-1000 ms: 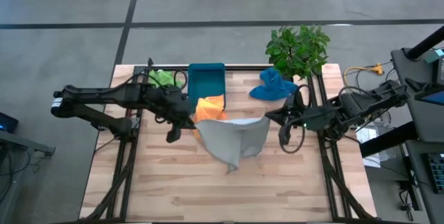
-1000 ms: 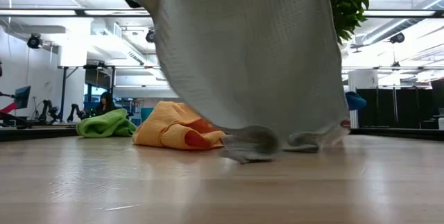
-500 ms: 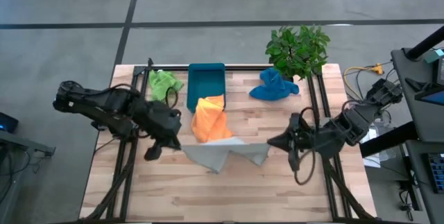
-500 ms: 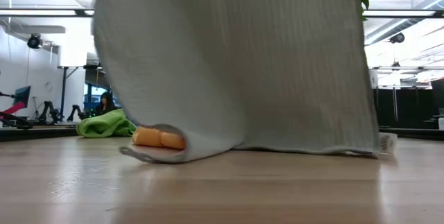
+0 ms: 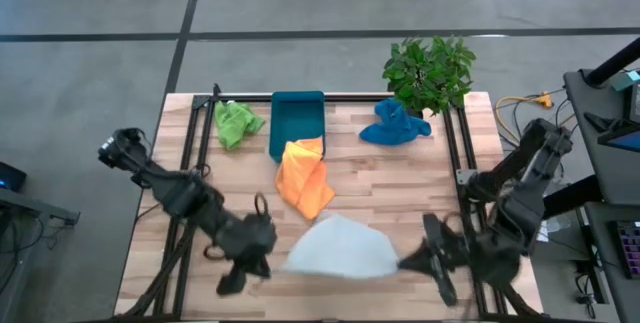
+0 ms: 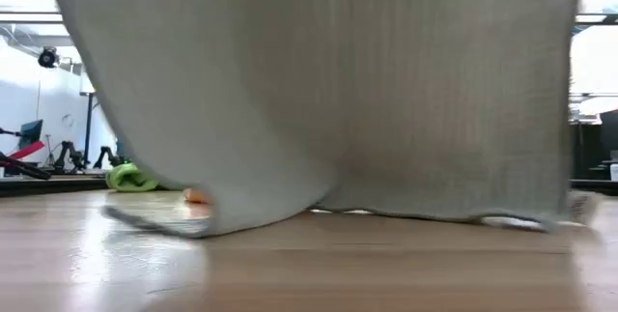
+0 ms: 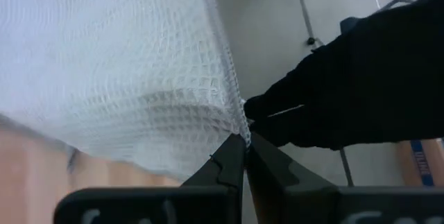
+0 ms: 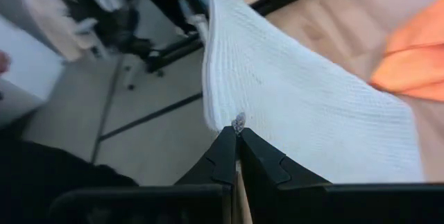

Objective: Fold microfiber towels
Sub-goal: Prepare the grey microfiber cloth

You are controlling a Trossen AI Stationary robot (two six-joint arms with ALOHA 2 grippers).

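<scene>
grey towel (image 5: 338, 249): hanging spread between the two grippers over the near part of the table (image 5: 400, 183), its lower edge trailing on the wood in the low view.
left gripper (image 5: 262, 256): fingers together, pinching one corner of the grey towel at the near left of the table.
right gripper (image 5: 408, 260): fingers together, pinching the opposite corner at the near right.
low view only: the grey towel is filling almost the whole picture like a curtain, with both grippers out of view above the top edge; only slivers of the lime green towel (image 6: 132, 178) and orange towel (image 6: 196, 195) are peeking under its left edge.
wrist views only: each is showing its dark fingertips closed on a waffle-weave corner, a detail the high view is blurring.
high view only: the full layout is showing, with all four towels.
orange towel, high view: lying crumpled mid-table, its far end resting on the near edge of the tray.
teal tray (image 5: 296, 115): sitting at the far middle; holding nothing but that orange end.
lime green towel, high view: lying bunched at the far left, just beside the tray.
blue towel (image 5: 394, 124): lying bunched at the far right, beside the potted plant (image 5: 430, 67).
</scene>
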